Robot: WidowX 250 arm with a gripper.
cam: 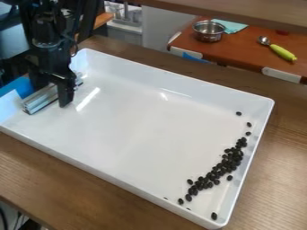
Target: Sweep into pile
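My gripper hangs low over the left end of the white tray. Around its lower end lies a pale bar-shaped tool, set at a slant near the tray's left wall; whether it is gripped I cannot tell. Far from it, at the tray's right side, small dark oval pieces form a long band beside the right wall. Several strays sit apart from that band, toward the back right corner and near the front right corner.
The tray's raised walls surround the work area on a brown wooden table. Behind, on a lower reddish surface, are a metal pot, a teal cloth and a scoop with a green handle. Something blue is at the tray's left edge.
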